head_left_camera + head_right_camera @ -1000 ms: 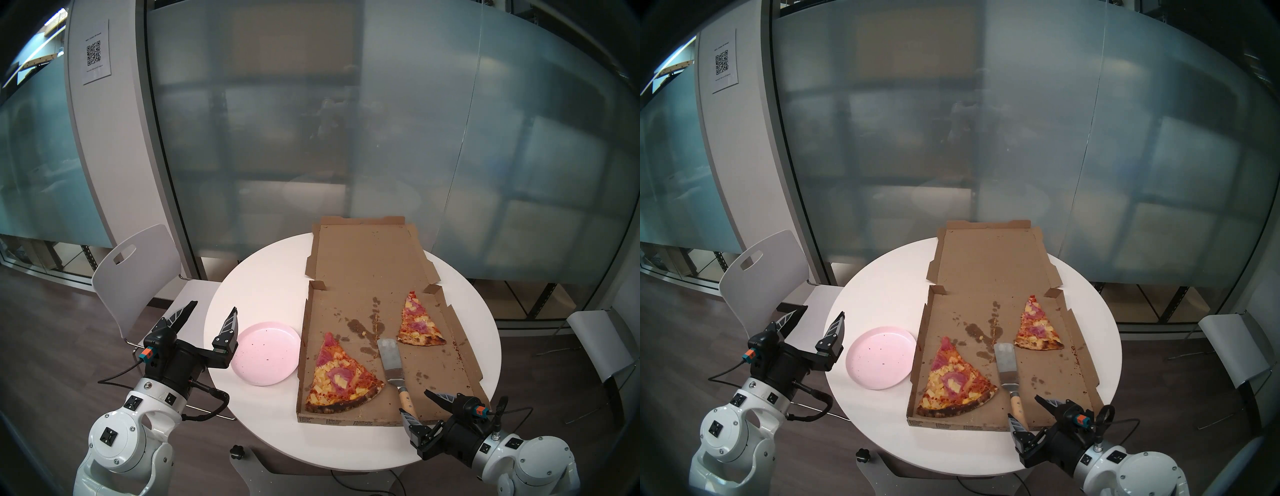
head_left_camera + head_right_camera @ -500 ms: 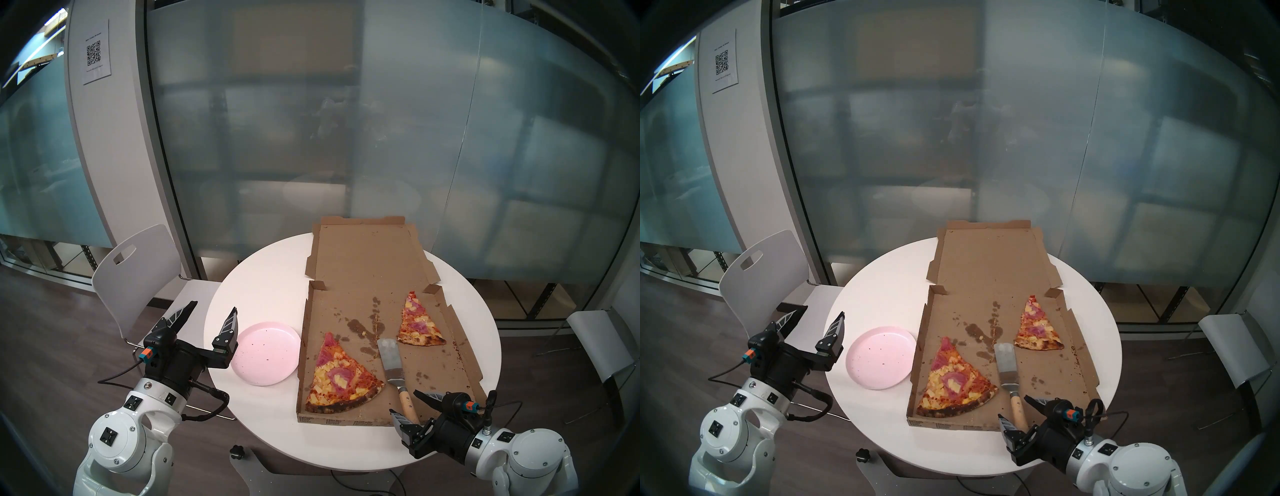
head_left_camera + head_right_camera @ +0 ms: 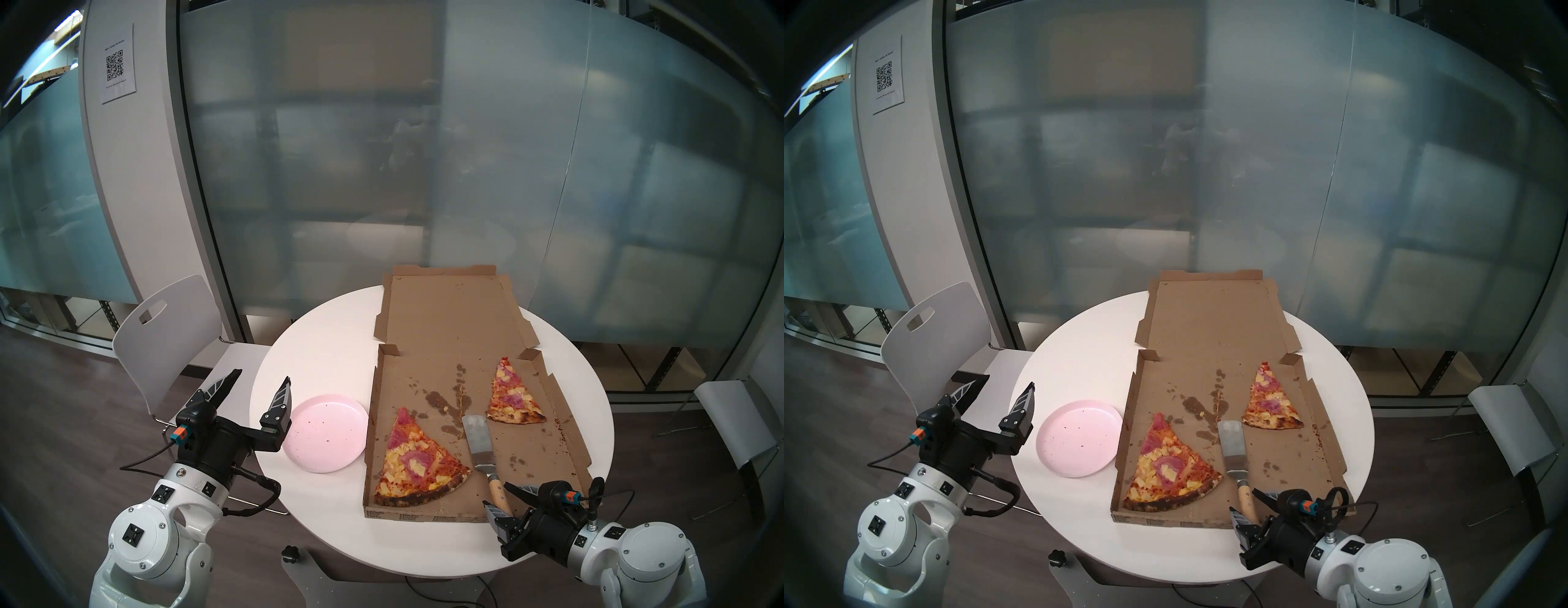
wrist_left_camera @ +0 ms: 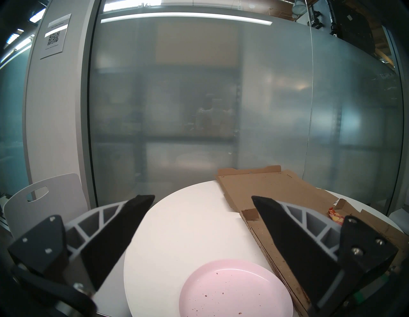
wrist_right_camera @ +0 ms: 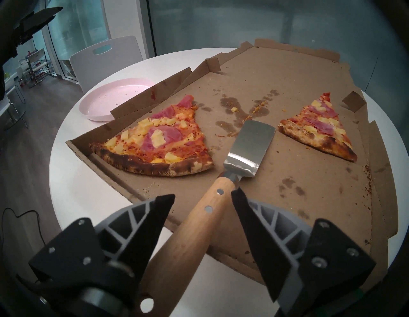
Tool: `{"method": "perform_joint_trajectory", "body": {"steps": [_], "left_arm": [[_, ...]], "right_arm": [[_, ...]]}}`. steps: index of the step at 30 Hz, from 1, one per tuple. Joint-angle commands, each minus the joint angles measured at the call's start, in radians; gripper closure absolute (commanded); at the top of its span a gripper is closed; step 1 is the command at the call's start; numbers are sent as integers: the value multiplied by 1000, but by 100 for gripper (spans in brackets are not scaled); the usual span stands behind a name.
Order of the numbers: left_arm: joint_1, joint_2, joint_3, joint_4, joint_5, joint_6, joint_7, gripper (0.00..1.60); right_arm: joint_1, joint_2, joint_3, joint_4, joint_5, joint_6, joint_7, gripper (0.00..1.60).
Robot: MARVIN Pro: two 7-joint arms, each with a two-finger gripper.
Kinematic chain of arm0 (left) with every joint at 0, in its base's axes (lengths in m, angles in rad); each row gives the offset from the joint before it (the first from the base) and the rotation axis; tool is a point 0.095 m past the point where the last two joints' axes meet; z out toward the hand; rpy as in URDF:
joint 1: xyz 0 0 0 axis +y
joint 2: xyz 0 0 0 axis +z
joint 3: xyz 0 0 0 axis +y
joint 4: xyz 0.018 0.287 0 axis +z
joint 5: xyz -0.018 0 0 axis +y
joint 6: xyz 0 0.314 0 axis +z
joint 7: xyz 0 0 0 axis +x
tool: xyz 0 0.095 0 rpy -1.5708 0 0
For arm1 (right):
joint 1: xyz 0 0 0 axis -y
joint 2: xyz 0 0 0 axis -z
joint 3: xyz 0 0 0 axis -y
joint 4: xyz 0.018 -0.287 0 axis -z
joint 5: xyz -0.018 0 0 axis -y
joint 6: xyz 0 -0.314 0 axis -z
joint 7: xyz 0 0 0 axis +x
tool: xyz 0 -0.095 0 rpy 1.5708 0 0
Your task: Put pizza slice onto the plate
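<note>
The pizza slice (image 3: pixel 418 460) (image 3: pixel 1172 465) (image 5: pixel 155 141), wide, with ham, pineapple and a charred crust, lies in the near left corner of the open cardboard box (image 3: pixel 449 322). The pale pink plate (image 3: pixel 324 433) (image 4: pixel 232 290) (image 5: pixel 115 97) sits on the table just left of the box, holding only crumbs. A metal spatula (image 3: pixel 479 441) (image 5: pixel 250 150) lies in the box right of the slice. My right gripper (image 3: pixel 495 493) (image 5: pixel 203 193) straddles its wooden handle (image 5: pixel 199 223), jaws narrowed but with a gap on one side. My left gripper (image 3: pixel 263 375) (image 4: pixel 203 197) hangs open and empty, left of the plate.
A smaller slice (image 3: pixel 511 401) with a pale crust lies farther right in the box. The round white table (image 3: pixel 322 352) stands before a frosted glass wall. A white chair (image 3: pixel 169 322) stands at the left, another (image 3: pixel 738 424) at the right.
My right gripper has barely moved, its fingers still either side of the spatula handle, and its jaws have narrowed. The left arm has not moved.
</note>
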Motion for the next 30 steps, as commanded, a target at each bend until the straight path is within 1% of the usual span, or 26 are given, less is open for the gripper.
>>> {"method": "perform_joint_trajectory", "body": {"steps": [1,3,5,6,7,10,20,24,25,27,28,29,30], "left_arm": [[2,-1,-2,-20,2,-10,0,0],[2,0,-2,-20,2,-10,0,0],[2,0,-2,-20,1,-10,0,0],[2,0,-2,-20,1,-10,1,0],[2,1,-2,-20,1,-10,1,0],[2,1,-2,-20,1,-10,1,0],[2,3,-1,-20,0,-11,3,0],[3,4,-1,-20,-1,-11,4,0],[3,4,-1,-20,-1,-11,4,0],[3,5,-1,-20,-1,-11,5,0],[3,5,0,-20,-1,-11,5,0],[3,5,0,-20,-1,-11,5,0],[3,6,0,-20,-1,-12,5,0]], "right_arm": [[7,12,-6,-17,3,12,17,44],[8,20,-9,-21,-2,25,22,46],[6,22,-10,-25,-3,31,25,56],[6,28,-11,-29,-5,42,30,56],[5,28,-12,-31,-5,42,30,65],[6,32,-14,-33,-8,52,34,82],[13,45,-18,-26,-21,72,41,85],[17,56,-15,-19,-27,82,49,94],[18,56,-15,-17,-27,81,50,111],[18,55,-14,-17,-28,81,49,137],[17,54,-13,-18,-28,80,49,139],[16,54,-12,-19,-28,80,49,146],[14,54,-10,-21,-27,80,50,145]]}}
